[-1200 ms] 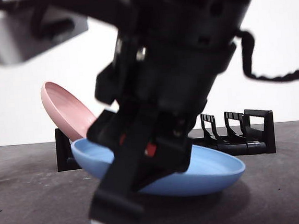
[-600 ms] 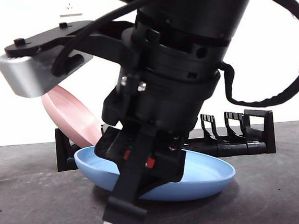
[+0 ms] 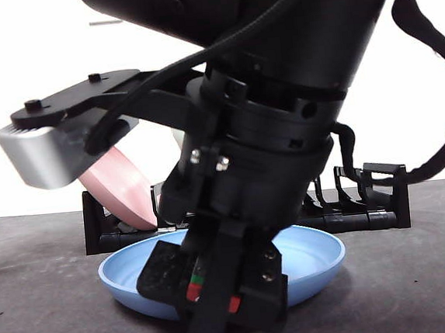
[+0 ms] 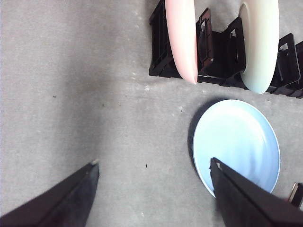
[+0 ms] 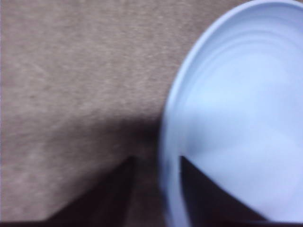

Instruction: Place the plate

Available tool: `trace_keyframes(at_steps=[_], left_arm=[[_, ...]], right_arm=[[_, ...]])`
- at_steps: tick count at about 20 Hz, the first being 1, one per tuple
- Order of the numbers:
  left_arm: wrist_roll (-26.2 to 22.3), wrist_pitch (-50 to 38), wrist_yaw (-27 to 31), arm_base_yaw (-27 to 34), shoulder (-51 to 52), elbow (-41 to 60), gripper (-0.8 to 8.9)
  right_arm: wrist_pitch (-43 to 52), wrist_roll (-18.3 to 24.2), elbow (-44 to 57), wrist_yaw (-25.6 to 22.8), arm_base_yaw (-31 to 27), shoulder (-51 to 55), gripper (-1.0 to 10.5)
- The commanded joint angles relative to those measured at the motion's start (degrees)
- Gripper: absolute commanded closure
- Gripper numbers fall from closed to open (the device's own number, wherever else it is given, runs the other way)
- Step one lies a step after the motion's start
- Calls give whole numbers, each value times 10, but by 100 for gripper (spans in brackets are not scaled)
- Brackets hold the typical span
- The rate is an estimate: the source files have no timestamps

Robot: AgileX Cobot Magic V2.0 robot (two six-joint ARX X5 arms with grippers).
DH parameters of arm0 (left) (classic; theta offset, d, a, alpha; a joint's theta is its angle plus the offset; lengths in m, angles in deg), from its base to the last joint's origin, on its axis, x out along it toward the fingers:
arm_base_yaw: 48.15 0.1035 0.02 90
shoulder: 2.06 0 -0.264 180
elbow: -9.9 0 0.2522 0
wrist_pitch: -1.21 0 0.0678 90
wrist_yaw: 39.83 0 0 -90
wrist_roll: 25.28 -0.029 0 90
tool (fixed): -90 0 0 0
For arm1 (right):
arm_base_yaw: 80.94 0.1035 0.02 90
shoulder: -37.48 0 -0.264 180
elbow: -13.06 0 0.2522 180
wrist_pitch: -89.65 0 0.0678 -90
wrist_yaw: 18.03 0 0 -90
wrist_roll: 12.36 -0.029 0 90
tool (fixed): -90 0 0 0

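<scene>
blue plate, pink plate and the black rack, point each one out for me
blue plate (image 4: 239,142), left wrist view, middle of its flat inside.
pink plate (image 4: 181,38), left wrist view, its edge-on face, standing in the rack.
black rack (image 3: 370,200), front view, bare dividers at its end.

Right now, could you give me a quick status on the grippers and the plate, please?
Right gripper straddling blue plate rim, jaws either side. Left gripper open, empty, high. Plate flat on table before rack. Nothing blocking.

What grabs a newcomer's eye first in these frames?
The big dark arm filling the front view, its right gripper low at the near rim of the blue plate, one jaw on either side of the rim. Behind, a pink plate and a cream plate stand in the black rack; the left gripper hovers open.
</scene>
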Motion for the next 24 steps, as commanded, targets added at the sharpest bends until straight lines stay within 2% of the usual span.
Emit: trace_keyframes(at_steps=[1,7,9,11,13,15,17,19,20,21,24], left_arm=[[-6,-5,-2,0,-4,-14,438],[-11,-6,-2,0,-4,-14,438],[-16,-6,-2,0,-4,-14,438],[-21,-5,-2,0,-4,-14,439],[-21,-5,-2,0,-4,-14,438],[-20,-6,-2,-1,-4,-14,438],[-21,-14,-2,0,-5,-14,439],[-20,-41,-2,-1,-5,-14,439],[-19,-60,-2,-1,-5,-14,439],[-19,-81,-2,-1,-7,-14,439],[0,-148,-2,-11,-19,-14,440]], right_arm=[[-12,2,-14,3,9,-2,559],[-58,-2,-65,4,29,102,545],[-61,-21,-69,5,18,153,579],[-75,-68,-69,35,-24,209,594],[-110,-75,-69,64,-93,258,594],[-139,-53,-69,72,-179,294,594],[-153,-36,-69,123,-283,325,599],[-167,-38,-69,196,-398,340,618],[-175,-45,-69,226,-456,340,619],[-169,-69,-69,254,-501,340,619],[-131,-102,-69,274,-614,340,619]])
